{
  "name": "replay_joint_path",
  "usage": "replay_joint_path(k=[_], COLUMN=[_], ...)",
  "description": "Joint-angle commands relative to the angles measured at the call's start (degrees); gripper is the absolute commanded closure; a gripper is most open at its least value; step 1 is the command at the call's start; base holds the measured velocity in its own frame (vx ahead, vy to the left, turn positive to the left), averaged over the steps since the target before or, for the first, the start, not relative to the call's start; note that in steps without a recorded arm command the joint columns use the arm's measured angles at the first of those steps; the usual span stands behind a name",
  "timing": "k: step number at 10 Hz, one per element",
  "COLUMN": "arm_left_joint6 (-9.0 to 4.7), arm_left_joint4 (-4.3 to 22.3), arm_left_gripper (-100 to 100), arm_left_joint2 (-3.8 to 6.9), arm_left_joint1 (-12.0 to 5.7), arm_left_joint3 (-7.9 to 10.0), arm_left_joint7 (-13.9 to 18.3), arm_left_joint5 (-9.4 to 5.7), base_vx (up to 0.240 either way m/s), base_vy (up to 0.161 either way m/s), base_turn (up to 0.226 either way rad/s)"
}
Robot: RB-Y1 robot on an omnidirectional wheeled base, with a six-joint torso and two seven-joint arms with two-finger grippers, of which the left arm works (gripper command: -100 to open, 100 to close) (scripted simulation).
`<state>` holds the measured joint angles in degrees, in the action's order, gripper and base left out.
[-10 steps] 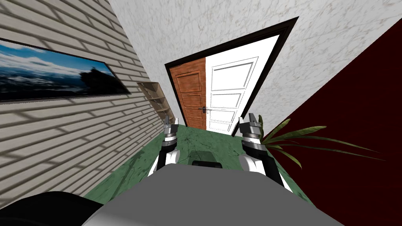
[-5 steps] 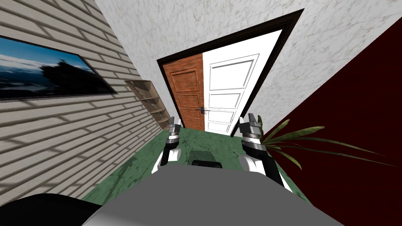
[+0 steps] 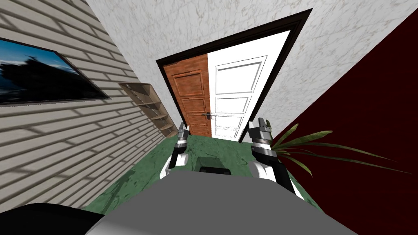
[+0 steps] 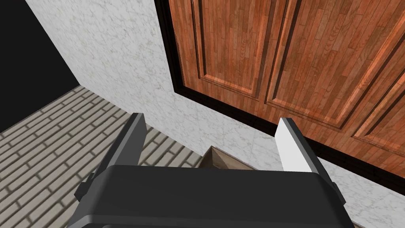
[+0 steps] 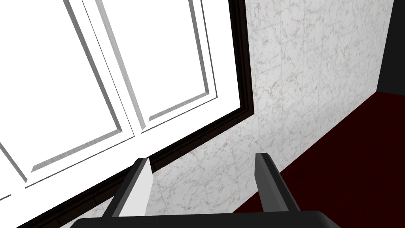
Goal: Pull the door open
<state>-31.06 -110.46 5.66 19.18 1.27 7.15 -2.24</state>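
Two leaves fill the dark door frame (image 3: 300,24) at the far end of the passage: a brown wooden leaf (image 3: 192,98) on the left and a white panelled leaf (image 3: 234,94) on the right. Both sit flush in the frame and meet at a centre seam, where a small lever handle (image 3: 209,115) shows. Both arms are raised ahead, well short of the door, touching nothing. Left gripper (image 4: 211,118): fingers spread wide and empty, pointing at the wooden leaf's left edge and frame. Right gripper (image 5: 203,157): fingers likewise parted and empty, pointing at the white leaf's right edge, the frame and the marbled white wall (image 5: 300,71) beside it. An open wooden shelf unit (image 3: 153,108) stands against the left brick-patterned wall (image 3: 61,138), near the door. A dark-framed landscape picture (image 3: 36,77) hangs nearer on that wall. A long-leaved plant (image 3: 310,142) reaches out from the dark red wall (image 3: 367,122) on the right, just beside the right arm. The floor (image 3: 138,175) is green and marbled.
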Motion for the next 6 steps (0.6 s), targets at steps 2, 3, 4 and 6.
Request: replay_joint_path(k=[2, 3, 4, 6], arm_left_joint6=[0.85, 1.21, 1.57, 2.3], arm_left_joint4=[3.55, 4.94, 6.33, 9.14], arm_left_gripper=[-100, -100, -100, -100], arm_left_joint2=[0.92, 1.31, 1.7, 2.49], arm_left_joint1=[-1.61, -2.29, -2.97, -4.35], arm_left_joint3=[0.21, 0.34, 0.46, 0.72], arm_left_joint7=[0.38, 0.55, 0.72, 1.06], arm_left_joint5=[-0.15, -0.23, -0.31, -0.48], base_vx=[0.109, 0.097, 0.105, 0.1], base_vy=[-0.005, -0.009, -0.011, -0.01], base_turn=[-0.076, -0.093, -0.085, -0.077])
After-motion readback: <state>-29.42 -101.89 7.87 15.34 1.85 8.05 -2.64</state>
